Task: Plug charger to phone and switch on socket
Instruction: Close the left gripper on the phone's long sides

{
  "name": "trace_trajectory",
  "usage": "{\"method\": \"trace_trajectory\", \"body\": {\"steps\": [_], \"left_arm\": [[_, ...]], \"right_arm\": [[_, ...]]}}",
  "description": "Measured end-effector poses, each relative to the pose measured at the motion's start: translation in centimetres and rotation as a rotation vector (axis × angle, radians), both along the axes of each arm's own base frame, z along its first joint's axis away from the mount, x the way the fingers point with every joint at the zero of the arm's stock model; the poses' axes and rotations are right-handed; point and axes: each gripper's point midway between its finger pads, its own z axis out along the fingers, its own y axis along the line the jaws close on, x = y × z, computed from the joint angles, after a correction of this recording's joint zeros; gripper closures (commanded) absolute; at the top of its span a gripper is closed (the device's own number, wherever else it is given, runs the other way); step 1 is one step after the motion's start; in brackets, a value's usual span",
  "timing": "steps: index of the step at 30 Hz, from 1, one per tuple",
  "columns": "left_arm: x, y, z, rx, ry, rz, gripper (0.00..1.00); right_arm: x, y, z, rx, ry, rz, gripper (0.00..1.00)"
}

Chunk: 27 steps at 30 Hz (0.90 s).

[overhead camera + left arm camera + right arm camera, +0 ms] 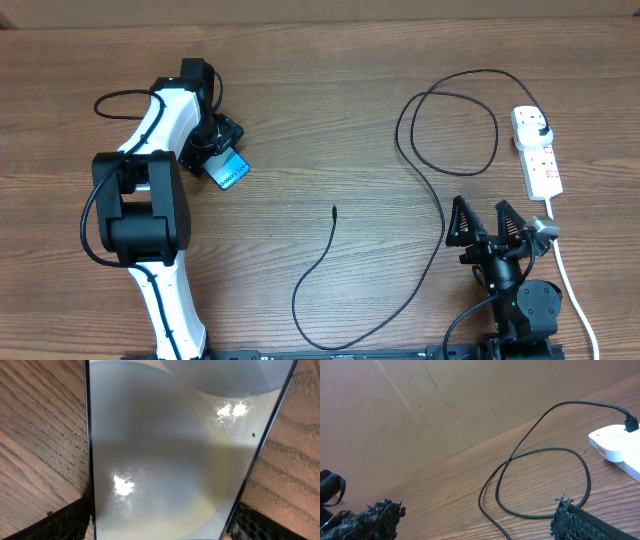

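Note:
The phone (231, 172), with a cyan-blue screen, lies at the left of the table. My left gripper (213, 152) sits over its far end. In the left wrist view the phone (170, 450) fills the frame, with a finger of the left gripper (160, 527) against each long edge. The charger's black cable (440, 215) loops across the table. Its connector tip (334, 210) lies free mid-table and its plug (541, 130) sits in the white socket (540, 165). My right gripper (487, 222) is open and empty, left of the socket's near end. The right wrist view shows the cable loop (540, 485), the socket (617, 445) and the right gripper (480, 520).
The socket's white cord (572, 285) runs down the right side, past my right arm. A cardboard wall (420, 410) stands behind the table.

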Motion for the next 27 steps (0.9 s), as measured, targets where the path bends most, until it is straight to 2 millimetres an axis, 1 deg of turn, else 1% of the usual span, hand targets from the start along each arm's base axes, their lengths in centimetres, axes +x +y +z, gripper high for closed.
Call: {"method": "trace_trajectory", "body": {"steps": [22,27], "left_arm": [[0.01,0.01,-0.02,0.000,0.000,0.000,0.15],[0.00,0.01,0.00,0.000,0.000,0.000,0.18]], "right_arm": [[0.00,0.00,-0.01,0.000,0.000,0.000,0.00],[0.00,0.00,-0.01,0.000,0.000,0.000,0.00]]}}
